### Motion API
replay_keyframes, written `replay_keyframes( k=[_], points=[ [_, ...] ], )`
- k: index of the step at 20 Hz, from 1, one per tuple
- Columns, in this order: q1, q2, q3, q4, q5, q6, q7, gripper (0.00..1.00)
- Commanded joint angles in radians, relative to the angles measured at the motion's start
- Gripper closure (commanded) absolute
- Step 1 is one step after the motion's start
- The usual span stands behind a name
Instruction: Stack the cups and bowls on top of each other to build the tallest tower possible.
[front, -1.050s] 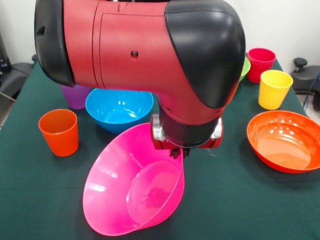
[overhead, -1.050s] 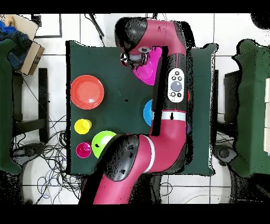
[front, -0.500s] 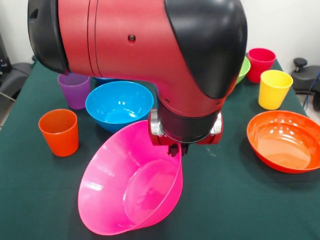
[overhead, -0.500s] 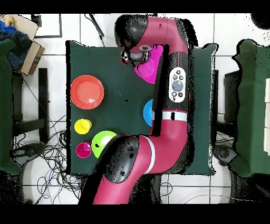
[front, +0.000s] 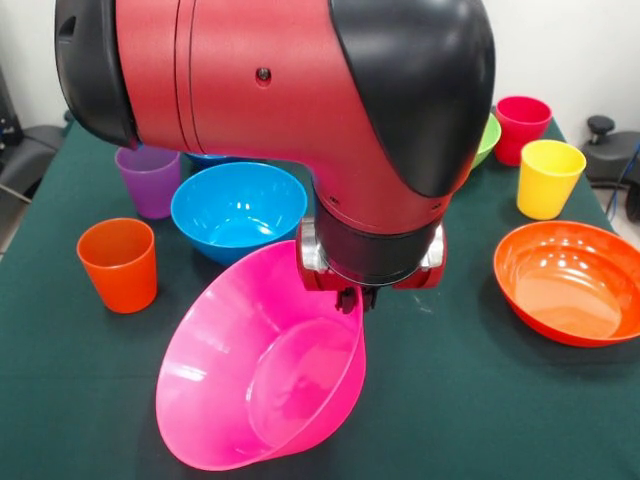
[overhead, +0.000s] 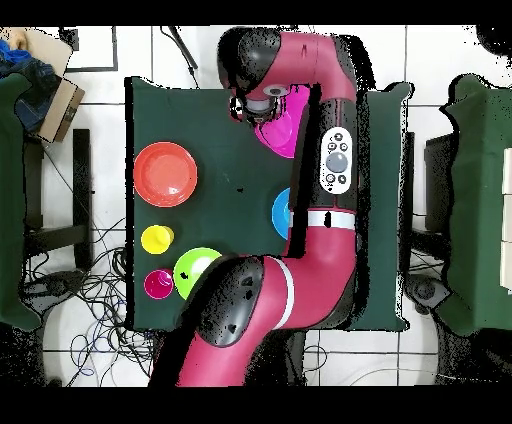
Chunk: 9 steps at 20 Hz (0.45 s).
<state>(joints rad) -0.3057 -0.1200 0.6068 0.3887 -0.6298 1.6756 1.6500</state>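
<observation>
From my station I read the scene as follows.

**End effector.** The gripper (front: 356, 297) sits at the upper rim of the large pink bowl (front: 262, 375), under the arm's black wrist housing. The bowl hangs tilted, its opening turned toward the front camera and its rim lifted at the gripper side, so I read the gripper as clamped on that rim. The fingers themselves are mostly hidden by the wrist.

**Obstruction.** The red and black arm (front: 290, 95) fills the upper centre of the front view and hides much of the table behind it. In the overhead view the arm (overhead: 325, 200) runs the length of the table and covers most of the pink bowl (overhead: 283, 128) and the blue bowl (overhead: 280, 212).

**Surrounding items, front view.**
- Blue bowl (front: 236, 210): upright, just behind the pink bowl.
- Purple cup (front: 150, 180): upright, beside the blue bowl, partly under the arm.
- Orange cup (front: 119, 264): upright, apart from the pink bowl.
- Orange bowl (front: 571, 281): upright, well apart on the other side.
- Yellow cup (front: 548, 177) and red cup (front: 522, 128): upright, behind the orange bowl.
- Green bowl (front: 489, 137): only an edge shows past the arm, next to the red cup.

All items stand singly on the green tablecloth (front: 470, 390); I see no stack.
</observation>
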Motion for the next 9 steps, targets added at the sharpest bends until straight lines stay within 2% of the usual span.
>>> replay_keyframes(
  k=[1,9],
  points=[
    [-0.015,0.003,0.017,0.003,-0.030,-0.020,-0.073,1.00],
    [-0.027,0.013,0.028,-0.005,-0.029,-0.019,-0.097,1.00]
  ],
)
